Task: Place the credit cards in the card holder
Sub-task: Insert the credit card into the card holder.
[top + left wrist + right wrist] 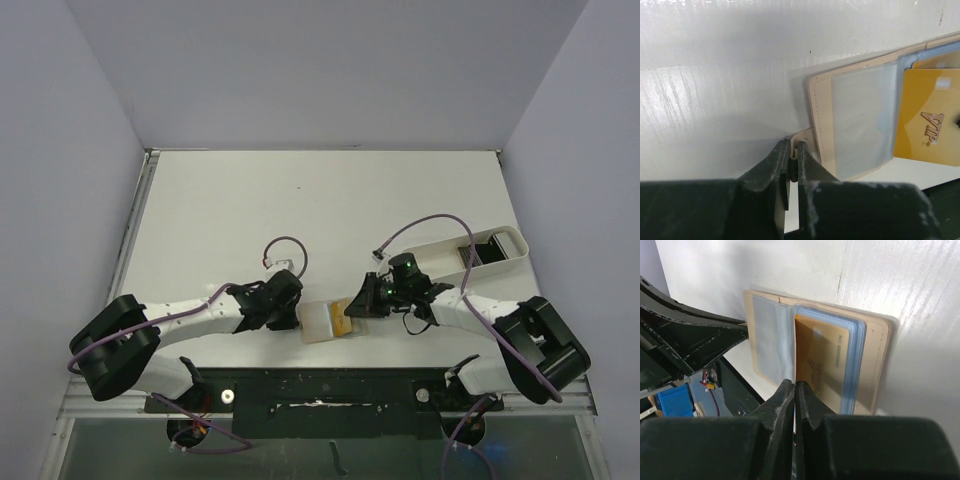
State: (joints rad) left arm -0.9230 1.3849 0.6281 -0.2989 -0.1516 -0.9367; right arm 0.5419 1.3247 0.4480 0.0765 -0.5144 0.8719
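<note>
The tan card holder [322, 322] lies open near the table's front edge, between both grippers. Its clear sleeves [862, 117] show in the left wrist view, and a gold card [930, 120] marked VIP sits in one of them. My left gripper [794, 147] is shut on the holder's small snap tab [801, 135] at its left edge. My right gripper [795, 386] is shut on another gold card, held on edge over the holder's [875, 355] middle fold. Dark credit cards [487, 250] lie in a white tray at the right, away from both grippers [297, 312] [352, 308].
The white oblong tray [440, 252] stands at the right, behind my right arm. A black rail [330, 385] runs along the table's near edge, just in front of the holder. Purple cables [285, 245] loop above both wrists.
</note>
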